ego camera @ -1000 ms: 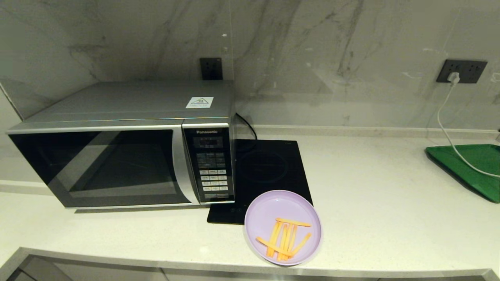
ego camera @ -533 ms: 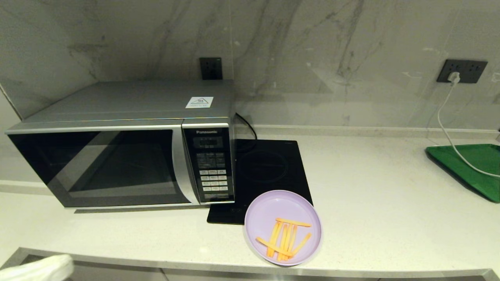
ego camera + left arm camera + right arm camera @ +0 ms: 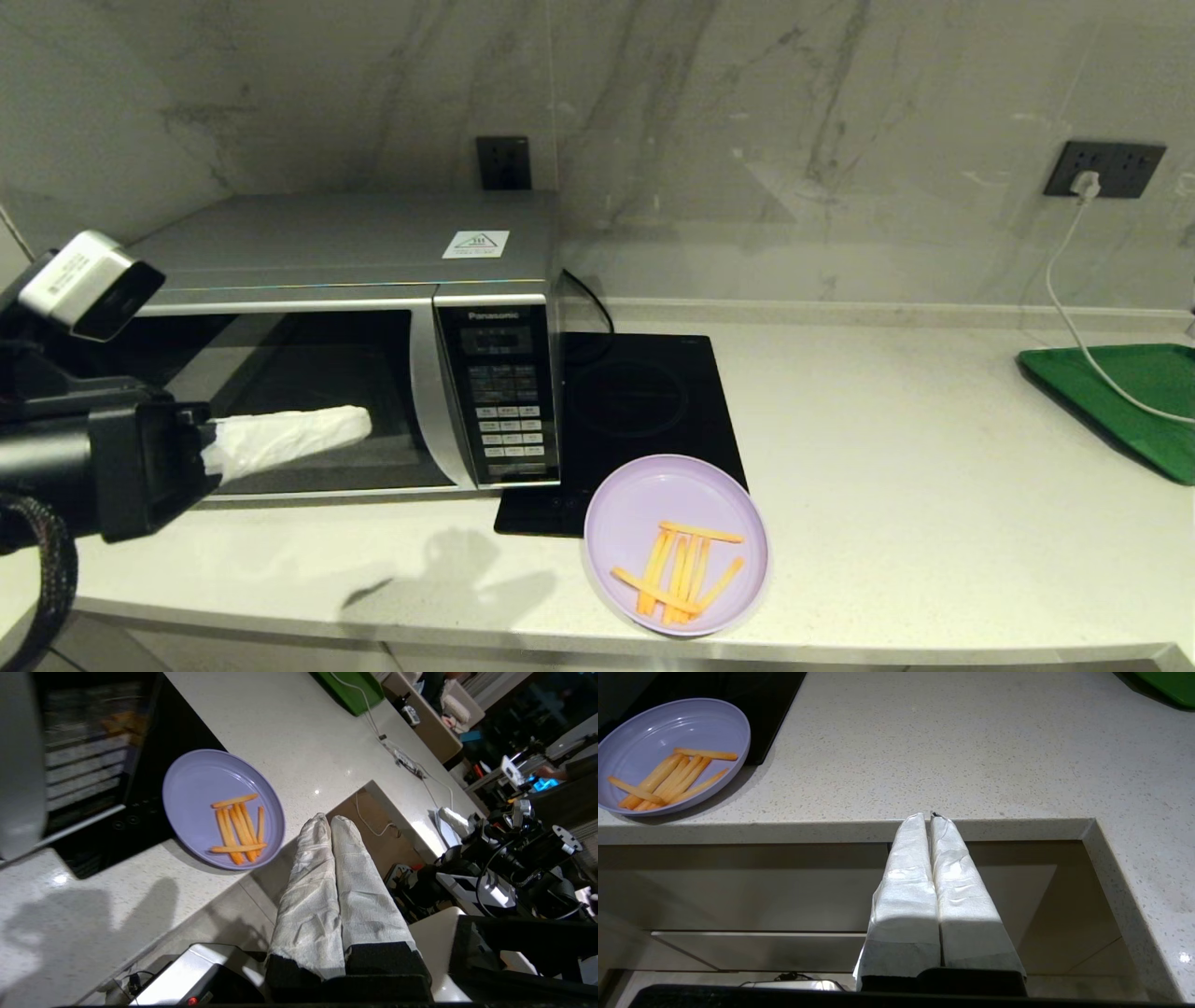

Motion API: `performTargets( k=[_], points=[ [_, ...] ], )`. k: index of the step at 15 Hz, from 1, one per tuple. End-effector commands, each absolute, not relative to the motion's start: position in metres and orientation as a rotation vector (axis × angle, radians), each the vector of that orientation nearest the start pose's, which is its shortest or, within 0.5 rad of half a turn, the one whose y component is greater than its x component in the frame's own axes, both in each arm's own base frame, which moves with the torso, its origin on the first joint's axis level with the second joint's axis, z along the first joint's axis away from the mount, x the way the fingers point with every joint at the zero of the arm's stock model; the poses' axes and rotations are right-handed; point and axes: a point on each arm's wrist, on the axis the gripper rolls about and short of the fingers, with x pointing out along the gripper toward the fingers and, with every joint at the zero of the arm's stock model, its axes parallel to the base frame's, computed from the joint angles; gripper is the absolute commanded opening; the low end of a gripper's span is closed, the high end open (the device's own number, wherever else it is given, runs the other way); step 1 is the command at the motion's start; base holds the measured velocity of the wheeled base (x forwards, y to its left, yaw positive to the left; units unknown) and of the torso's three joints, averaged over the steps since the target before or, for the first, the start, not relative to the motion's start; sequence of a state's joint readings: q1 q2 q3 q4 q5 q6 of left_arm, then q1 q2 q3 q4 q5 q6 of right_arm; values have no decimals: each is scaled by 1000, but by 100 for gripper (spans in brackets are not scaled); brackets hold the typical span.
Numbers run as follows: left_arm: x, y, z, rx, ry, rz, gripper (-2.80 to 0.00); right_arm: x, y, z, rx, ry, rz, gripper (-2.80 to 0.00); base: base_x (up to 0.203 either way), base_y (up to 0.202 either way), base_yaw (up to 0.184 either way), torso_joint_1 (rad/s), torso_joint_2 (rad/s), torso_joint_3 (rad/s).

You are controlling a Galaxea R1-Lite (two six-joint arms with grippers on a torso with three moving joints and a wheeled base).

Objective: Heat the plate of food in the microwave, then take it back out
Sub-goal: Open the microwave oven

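The lilac plate of food (image 3: 676,543) sits near the counter's front edge, partly on the black hob, with orange-yellow sticks (image 3: 681,571) in its near half. It also shows in the left wrist view as the plate (image 3: 196,788) and in the right wrist view as the plate (image 3: 649,742). The silver microwave (image 3: 308,345) stands at the left with its dark door closed. My left gripper (image 3: 359,425), white-wrapped and shut with nothing in it, hovers in front of the door, pointing toward the button panel (image 3: 504,397). My right gripper (image 3: 930,817) is shut and empty, below the counter's front edge, out of the head view.
A black induction hob (image 3: 635,411) lies right of the microwave. A green tray (image 3: 1130,401) sits at the far right with a white cable (image 3: 1074,317) running over it from a wall socket (image 3: 1102,170). The counter edge (image 3: 831,830) juts forward at the right.
My left arm has come forward from the bottom left corner into view, and its gripper now hangs in front of the microwave door. The plate has not moved.
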State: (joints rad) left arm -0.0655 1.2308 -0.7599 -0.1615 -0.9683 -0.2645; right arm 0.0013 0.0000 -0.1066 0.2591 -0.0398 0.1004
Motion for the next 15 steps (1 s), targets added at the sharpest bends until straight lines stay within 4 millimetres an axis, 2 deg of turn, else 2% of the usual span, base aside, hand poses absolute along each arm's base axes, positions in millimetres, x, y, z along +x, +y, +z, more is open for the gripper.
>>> performTargets(
  k=[1, 2, 4, 8, 11, 12, 15],
  points=[
    [211, 7, 222, -447, 455, -995, -280, -33, -1, 78, 98, 153, -46, -280, 0, 0, 0, 0, 0, 0],
    [217, 18, 212, -433, 445, -1000, -280, -33, -1, 78, 98, 154, -46, -280, 0, 0, 0, 0, 0, 0],
    [216, 26, 197, -438, 439, -1008, -280, -33, -1, 78, 98, 154, -46, -280, 0, 0, 0, 0, 0, 0],
    [214, 25, 181, -411, 420, -1018, -280, -33, -1, 78, 98, 154, -46, -280, 0, 0, 0, 0, 0, 0],
    [225, 22, 175, -354, 374, -1049, -280, -33, -1, 78, 98, 153, -46, -280, 0, 0, 0, 0, 0, 0],
    [228, 22, 172, -350, 372, -1053, 0, -33, -1, 78, 98, 153, -46, -280, 0, 0, 0, 0, 0, 0],
    [228, 24, 158, -244, 320, -1059, 0, -33, -1, 78, 98, 154, -46, -280, 0, 0, 0, 0, 0, 0]
  ],
)
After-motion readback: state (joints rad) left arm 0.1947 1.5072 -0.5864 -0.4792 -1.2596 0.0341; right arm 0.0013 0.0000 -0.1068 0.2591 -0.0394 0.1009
